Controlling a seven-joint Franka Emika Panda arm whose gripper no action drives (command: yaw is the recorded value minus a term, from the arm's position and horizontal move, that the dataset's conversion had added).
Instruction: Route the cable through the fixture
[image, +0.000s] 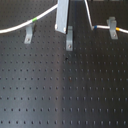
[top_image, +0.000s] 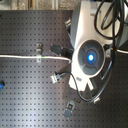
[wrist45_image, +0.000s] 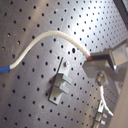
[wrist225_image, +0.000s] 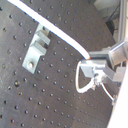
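The cable (image: 42, 16) is a thin white cord. In the first exterior view it climbs from the left edge, past a green band (image: 34, 20), to a wide grey upright bar (image: 62, 15). Right of the bar it drops and runs past a blue band (image: 93, 27) and a yellow band (image: 116, 29). Three grey fixtures stand on the board: left (image: 29, 34), middle (image: 69, 39), right (image: 112, 24). In both wrist views my gripper (wrist45_image: 92, 58) (wrist225_image: 90, 59) is shut on the cable (wrist45_image: 50, 36) (wrist225_image: 55, 31), above a fixture (wrist45_image: 60, 86) (wrist225_image: 36, 45).
The black perforated board (image: 65, 90) fills both exterior views. In the second exterior view the white arm body (top_image: 90, 50) with its black hoses hides the gripper. The cable (top_image: 25, 56) runs in from the second exterior view's left to the arm. A small blue item (top_image: 1, 84) sits at that left edge.
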